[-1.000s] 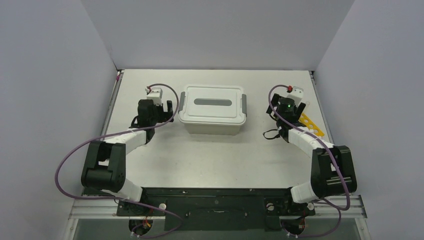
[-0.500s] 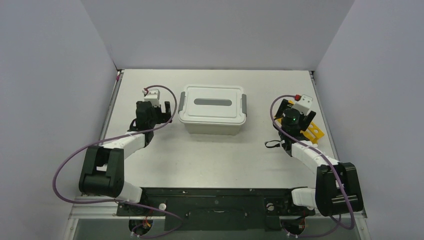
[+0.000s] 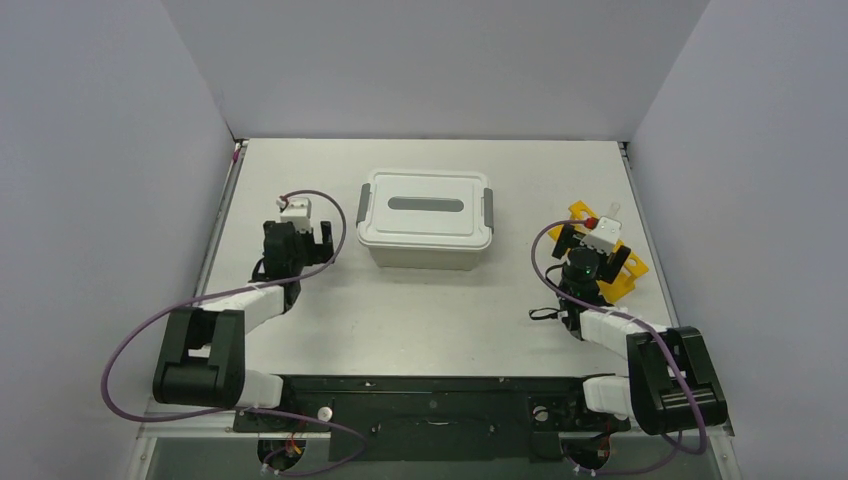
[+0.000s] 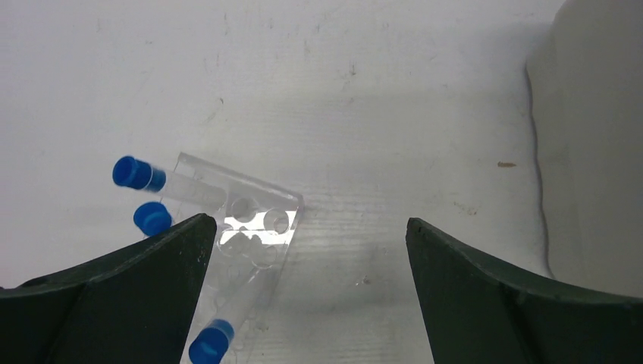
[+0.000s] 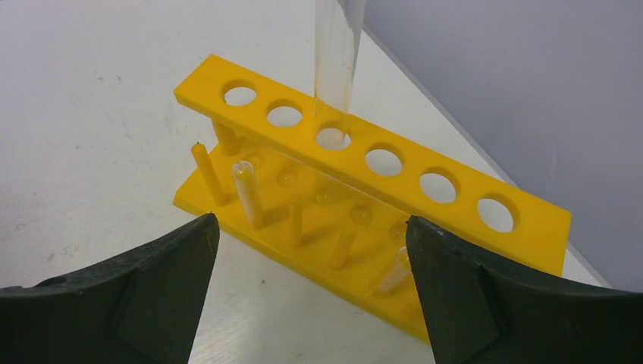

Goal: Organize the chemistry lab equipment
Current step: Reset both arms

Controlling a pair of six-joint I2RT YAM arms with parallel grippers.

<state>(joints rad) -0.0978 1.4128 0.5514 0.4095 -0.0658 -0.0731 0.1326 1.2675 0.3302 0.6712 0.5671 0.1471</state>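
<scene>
- My left gripper [image 4: 308, 224] is spread wide and holds nothing. It hangs over the table [image 4: 379, 91], tilted closer to level than to straight down.
- 3 blue-capped tubes [image 4: 138, 173] lie under my left finger, tangled with a clear rack [image 4: 243, 220] that lies flat (whether they sit in it or beside it, I cannot tell).
- My right gripper [image 5: 311, 220] is just as wide and just as empty. It faces the yellow rack [image 5: 412, 173], where 1 glass tube [image 5: 339, 45] stands in the 3rd of 6 holes.
- The step in hand, as I judge it, is picking up a capped tube. I should shift left until 1 tube sits between the fingers, then close on its body, not on the cap or the clear rack.
- From above, my left arm reaches forward with its wrist left of the tub [image 3: 425, 235], whose lid is on.
- My right arm folds back at the elbow, its wrist low at the yellow rack by the table's right edge.
</scene>
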